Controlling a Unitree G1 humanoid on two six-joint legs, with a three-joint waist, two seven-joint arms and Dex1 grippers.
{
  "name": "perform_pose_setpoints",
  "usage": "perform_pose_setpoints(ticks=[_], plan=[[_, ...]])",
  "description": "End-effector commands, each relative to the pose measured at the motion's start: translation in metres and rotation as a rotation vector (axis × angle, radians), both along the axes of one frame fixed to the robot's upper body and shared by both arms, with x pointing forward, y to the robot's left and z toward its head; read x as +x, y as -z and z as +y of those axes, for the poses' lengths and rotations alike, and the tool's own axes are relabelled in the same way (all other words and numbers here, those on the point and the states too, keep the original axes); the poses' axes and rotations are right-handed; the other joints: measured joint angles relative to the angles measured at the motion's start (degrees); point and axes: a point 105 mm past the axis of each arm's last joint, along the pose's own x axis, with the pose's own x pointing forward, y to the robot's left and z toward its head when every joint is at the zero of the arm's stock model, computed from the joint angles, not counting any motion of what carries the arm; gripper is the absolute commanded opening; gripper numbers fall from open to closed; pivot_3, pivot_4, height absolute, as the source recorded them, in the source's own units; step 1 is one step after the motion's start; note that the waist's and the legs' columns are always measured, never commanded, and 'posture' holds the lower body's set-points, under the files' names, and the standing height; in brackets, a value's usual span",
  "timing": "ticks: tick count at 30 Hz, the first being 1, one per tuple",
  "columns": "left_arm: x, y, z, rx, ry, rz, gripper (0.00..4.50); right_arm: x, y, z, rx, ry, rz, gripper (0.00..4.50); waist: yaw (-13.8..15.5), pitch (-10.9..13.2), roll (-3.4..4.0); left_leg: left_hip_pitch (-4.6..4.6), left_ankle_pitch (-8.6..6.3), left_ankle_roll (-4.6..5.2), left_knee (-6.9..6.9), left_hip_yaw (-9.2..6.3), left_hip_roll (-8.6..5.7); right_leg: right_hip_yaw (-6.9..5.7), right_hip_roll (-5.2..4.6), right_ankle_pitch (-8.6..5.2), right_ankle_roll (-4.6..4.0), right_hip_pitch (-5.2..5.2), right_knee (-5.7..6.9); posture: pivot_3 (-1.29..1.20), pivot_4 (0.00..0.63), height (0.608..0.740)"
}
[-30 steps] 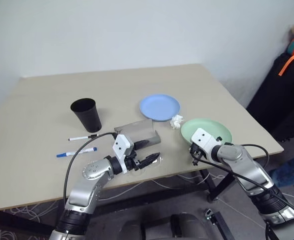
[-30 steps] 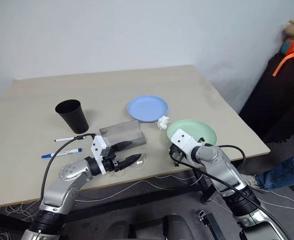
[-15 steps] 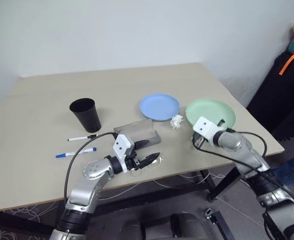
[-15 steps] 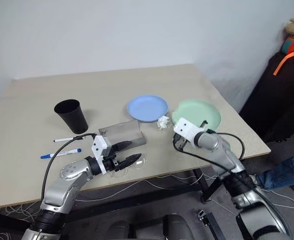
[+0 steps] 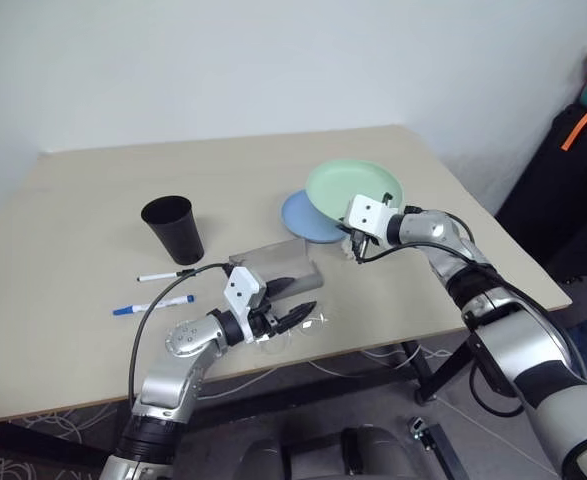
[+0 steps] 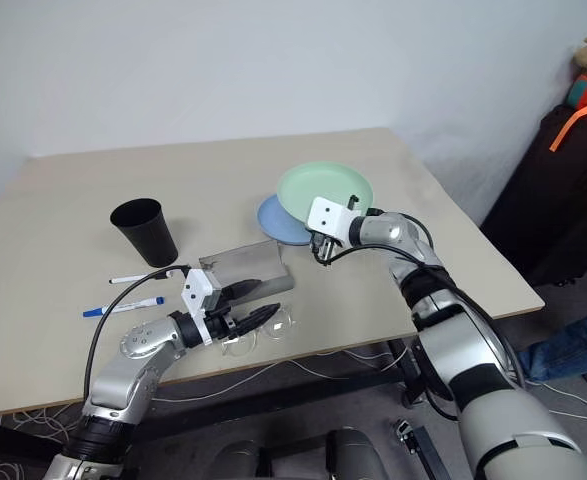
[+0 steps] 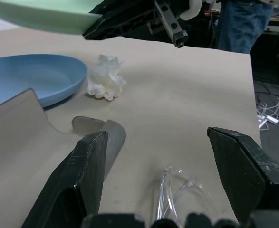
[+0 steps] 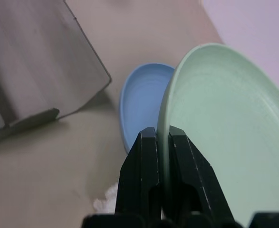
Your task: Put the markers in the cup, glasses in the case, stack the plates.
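Observation:
My right gripper point(image 8: 163, 142) is shut on the rim of the mint green plate point(image 5: 353, 187), which hangs tilted in the air and partly over the light blue plate point(image 5: 301, 217) on the table. Near the front edge my left gripper point(image 7: 157, 135) is open and level, with the glasses point(image 7: 177, 190) lying on the table just below and between its fingers. The grey case point(image 5: 273, 265) stands open right behind that gripper. The black cup point(image 5: 173, 228) is upright at the left. The black-capped marker point(image 5: 165, 275) and the blue-capped marker point(image 5: 153, 304) lie in front of it.
A crumpled white tissue point(image 7: 105, 78) lies between the blue plate and the glasses, under my right wrist. The table's point(image 5: 93, 200) front edge is close to my left gripper. Dark bags and a person's leg are off to the right.
My right gripper has lifted the green plate off the table's right side and carried it up and leftward, over the blue plate. The left gripper and glasses have stayed put.

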Motion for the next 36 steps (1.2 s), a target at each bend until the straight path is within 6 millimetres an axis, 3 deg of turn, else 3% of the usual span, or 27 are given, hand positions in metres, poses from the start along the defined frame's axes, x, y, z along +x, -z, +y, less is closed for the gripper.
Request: perform_pose_setpoints(ticks=[1, 2, 3, 15, 23, 31, 36], plan=[[0.0, -0.014, 0.005, -0.006, -0.023, -0.061, 3.54, 0.007, -0.026, 0.011, 0.038, -0.014, -0.075, 0.01, 0.0, -0.01, 0.01, 0.0, 0.0, 0.0, -0.01, 0.0, 0.0, 0.0, 0.0, 0.0, 0.0, 0.0, 0.01, 0.0, 0.0, 0.74], [-0.001, -0.014, 0.006, -0.006, -0.03, -0.061, 3.54, 0.007, -0.027, 0.015, 0.038, -0.018, -0.081, 0.01, 0.01, -0.01, 0.02, 0.01, 0.0, 0.0, -0.01, -0.01, 0.0, 0.0, 0.0, 0.0, 0.0, 0.0, 0.01, 0.0, 0.0, 0.74], [-0.001, -0.014, 0.007, -0.005, -0.035, -0.061, 3.54, 0.007, -0.027, 0.018, 0.036, -0.023, -0.088, 0.55, 0.0, -0.01, 0.04, 0.02, 0.0, 0.0, -0.03, -0.01, 0.0, 0.0, 0.0, 0.0, 0.0, -0.01, 0.03, 0.0, 0.0, 0.74], [-0.002, -0.014, 0.01, 0.0, -0.051, -0.06, 3.54, 0.01, -0.038, 0.024, 0.07, -0.016, -0.179, 4.45, 0.02, -0.03, 0.08, 0.07, 0.0, -0.01, 0.01, 0.0, 0.01, 0.02, 0.0, 0.01, -0.01, -0.01, 0.13, 0.0, 0.0, 0.74], [0.0, -0.015, 0.008, 0.005, -0.04, -0.062, 3.54, 0.018, -0.048, -0.007, 0.21, 0.092, -0.097, 4.45, 0.04, -0.03, 0.08, 0.07, 0.0, 0.0, 0.03, 0.0, 0.0, 0.03, 0.0, 0.01, -0.01, 0.03, 0.14, 0.0, 0.0, 0.74], [0.001, -0.015, 0.007, 0.007, -0.029, -0.062, 3.54, 0.005, -0.014, -0.039, 0.194, 0.112, 0.132, 4.45, -0.04, -0.04, 0.11, 0.13, 0.0, 0.0, 0.03, 0.02, -0.01, 0.06, 0.0, 0.01, 0.0, 0.06, 0.15, 0.0, 0.0, 0.74], [0.001, -0.014, 0.005, 0.005, -0.014, -0.057, 3.54, -0.015, 0.022, -0.047, 0.143, 0.126, 0.221, 4.45, 0.04, -0.05, 0.16, 0.16, 0.0, -0.01, 0.07, 0.01, -0.01, 0.08, 0.01, 0.01, 0.0, 0.05, 0.3, 0.0, 0.0, 0.74]])
